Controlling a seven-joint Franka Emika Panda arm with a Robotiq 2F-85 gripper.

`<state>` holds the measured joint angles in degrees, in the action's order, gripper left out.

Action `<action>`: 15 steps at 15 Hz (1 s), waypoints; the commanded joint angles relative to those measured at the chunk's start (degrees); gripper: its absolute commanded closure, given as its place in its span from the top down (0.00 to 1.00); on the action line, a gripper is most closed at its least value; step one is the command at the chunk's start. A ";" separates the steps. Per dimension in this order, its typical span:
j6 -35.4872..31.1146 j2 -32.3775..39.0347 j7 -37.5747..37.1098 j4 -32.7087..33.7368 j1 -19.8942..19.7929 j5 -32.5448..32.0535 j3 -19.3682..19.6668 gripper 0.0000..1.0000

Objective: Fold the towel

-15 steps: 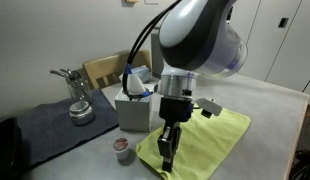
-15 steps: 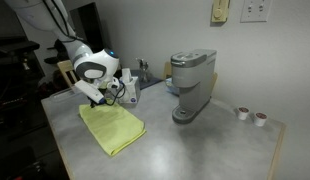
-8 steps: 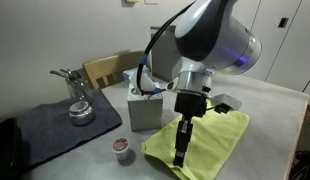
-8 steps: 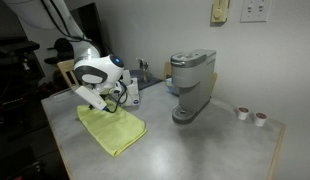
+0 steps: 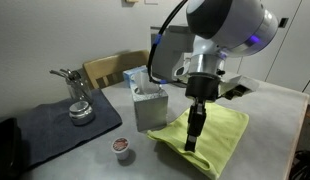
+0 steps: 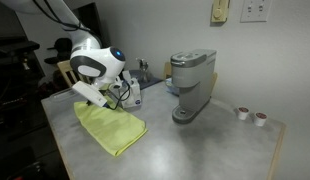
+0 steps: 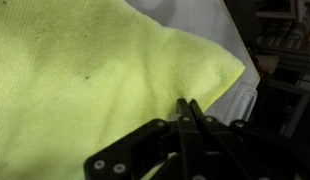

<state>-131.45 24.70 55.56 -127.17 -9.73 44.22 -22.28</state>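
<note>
The towel is a bright yellow-green cloth lying on the grey table; it also shows in an exterior view and fills the wrist view. My gripper points down over the towel's near left part, with its fingers pressed together on a pinch of the cloth. That part is lifted and drawn over the rest of the towel. In the wrist view the fingertips meet close to a towel corner. The gripper also shows in an exterior view.
A tissue box stands just left of the towel. A small coffee pod sits in front of it. A dark grey-blue mat holds a metal pot. A coffee machine and two pods stand further along the table.
The arm has swung to the right across the towel, with the fingers shut on the cloth. The towel's near left edge has come along and now lies further right.
</note>
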 commanded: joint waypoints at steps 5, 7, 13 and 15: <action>0.35 -13.47 0.39 -9.52 5.88 -1.48 9.27 0.01; -0.28 -15.26 0.66 -11.54 6.77 -3.66 11.37 0.01; -7.72 -19.30 -1.62 -17.31 7.37 -10.82 16.29 0.01; -11.89 -20.32 -3.05 -18.79 7.25 -12.67 17.33 0.01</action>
<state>-138.00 7.67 54.51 -142.18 -3.17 34.08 -6.74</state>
